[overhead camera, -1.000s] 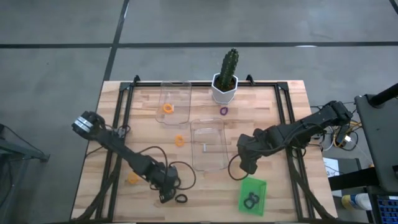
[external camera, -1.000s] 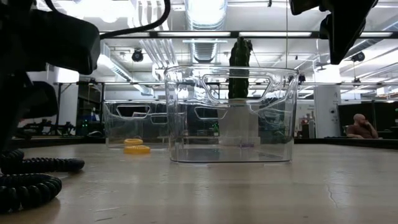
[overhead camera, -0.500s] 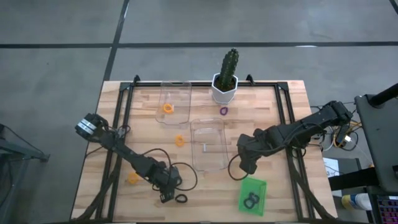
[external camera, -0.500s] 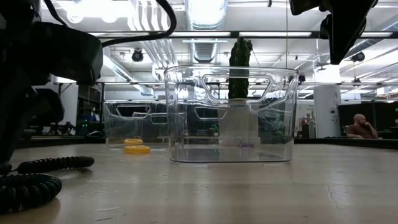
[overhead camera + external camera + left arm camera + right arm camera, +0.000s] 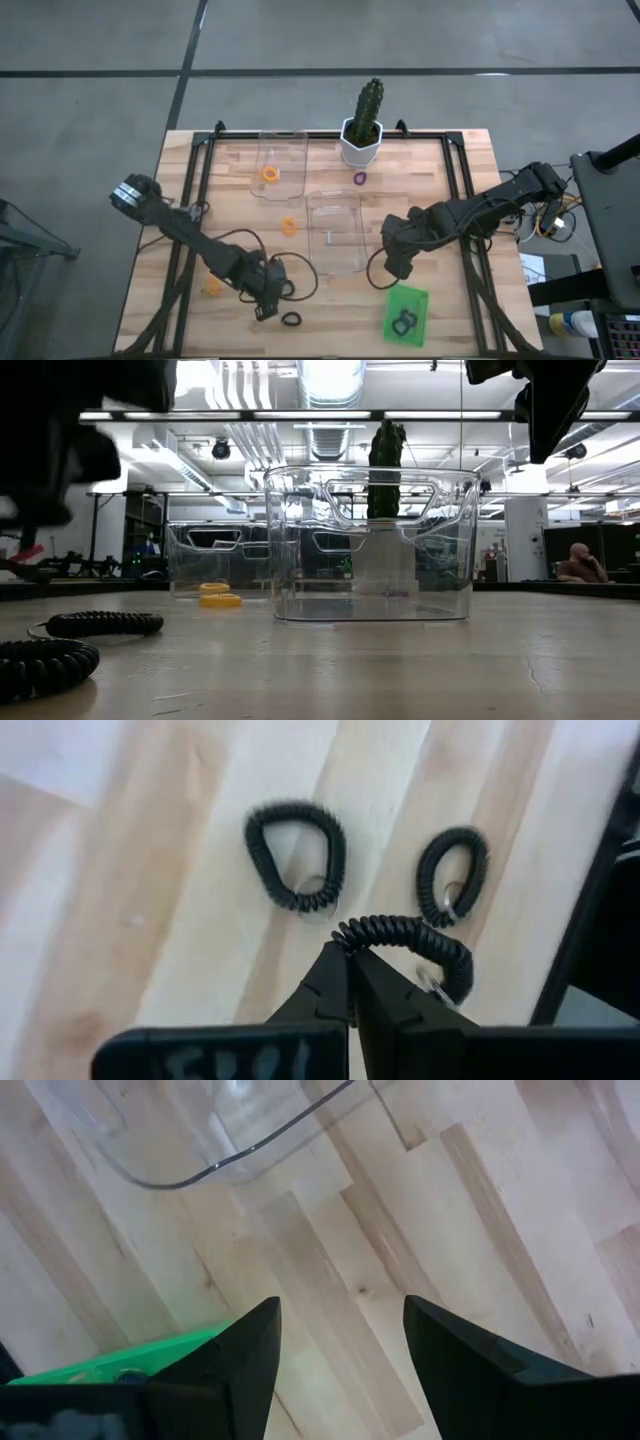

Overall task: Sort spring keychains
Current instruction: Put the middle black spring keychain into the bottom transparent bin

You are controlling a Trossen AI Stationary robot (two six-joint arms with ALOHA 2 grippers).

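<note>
The left pincer [image 5: 349, 963] is closed on a black spring keychain [image 5: 405, 940], held clear of the bench [image 5: 440, 200]. Two more black keychains [image 5: 296, 855] lie flat on the wood just beyond its tips. The right pincer [image 5: 340, 1342] is open and empty, with the green tray [image 5: 140, 1358] just beside it and a clear tray [image 5: 215, 1130] beyond.
</note>
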